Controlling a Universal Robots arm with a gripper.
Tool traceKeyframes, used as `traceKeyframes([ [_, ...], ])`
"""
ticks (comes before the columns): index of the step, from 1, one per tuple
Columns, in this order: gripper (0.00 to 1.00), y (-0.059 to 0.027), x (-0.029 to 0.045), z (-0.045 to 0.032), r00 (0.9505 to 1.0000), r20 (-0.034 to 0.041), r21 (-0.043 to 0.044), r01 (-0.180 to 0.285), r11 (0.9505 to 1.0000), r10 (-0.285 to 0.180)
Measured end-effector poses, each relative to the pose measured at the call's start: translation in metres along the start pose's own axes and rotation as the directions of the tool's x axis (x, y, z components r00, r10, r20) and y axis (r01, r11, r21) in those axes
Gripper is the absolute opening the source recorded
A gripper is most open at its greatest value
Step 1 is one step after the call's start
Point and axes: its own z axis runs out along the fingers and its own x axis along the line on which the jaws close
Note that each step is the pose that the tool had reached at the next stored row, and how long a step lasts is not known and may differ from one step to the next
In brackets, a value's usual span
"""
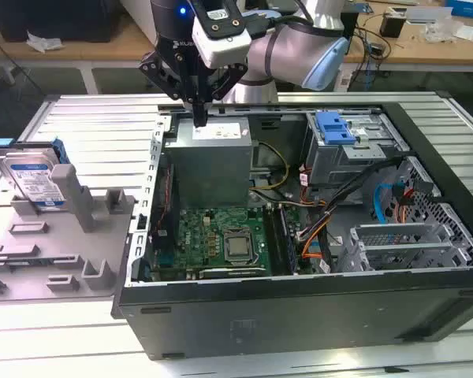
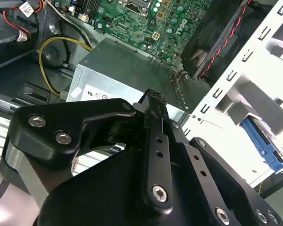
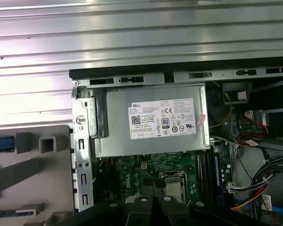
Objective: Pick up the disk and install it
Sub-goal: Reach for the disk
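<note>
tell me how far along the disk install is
Nothing looks done: the disk stands upright in the grey holder at the exterior view's left, outside the computer case. In hand: nothing; the hand hangs shut and empty over the power supply. Left: both the pick-up and the install.

Exterior view looking down over open black computer case (image 1: pixel 299 323), first wrist view straight above grey metal power-supply box (image 3: pixel 114 117) (all three share it), second wrist view close behind black pincer (image 2: pixel 154 101).
</note>
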Motion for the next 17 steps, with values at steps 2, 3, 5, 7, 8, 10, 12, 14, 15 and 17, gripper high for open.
traceKeyframes([
  [2,0.11,0.0000,0.0000,0.0000,1.0000,0.0000,0.0000,0.000,1.0000,0.000],
  [3,0.11,0.0000,0.0000,0.0000,1.0000,0.0000,0.0000,0.000,1.0000,0.000],
  [5,0.11,0.0000,0.0000,0.0000,1.0000,0.0000,0.0000,0.000,1.0000,0.000],
  [7,0.11,0.0000,0.0000,0.0000,1.0000,0.0000,0.0000,0.000,1.0000,0.000],
  [8,0.11,0.0000,0.0000,0.0000,1.0000,0.0000,-0.0001,0.000,1.0000,0.000],
  [10,0.11,0.0000,0.0000,0.0000,1.0000,0.0000,0.0000,0.000,1.0000,0.000],
  [12,0.11,0.0000,0.0000,0.0000,1.0000,0.0000,0.0000,0.000,1.0000,0.000],
  [14,0.11,0.0000,0.0000,0.0000,1.0000,0.0000,-0.0001,0.000,1.0000,0.000],
  [15,0.11,-0.0001,0.0014,0.0000,1.0000,0.0001,-0.0001,0.000,1.0000,0.000],
  [17,0.11,-0.0008,0.0128,-0.0003,1.0000,0.0001,0.0000,0.000,1.0000,0.000],
])
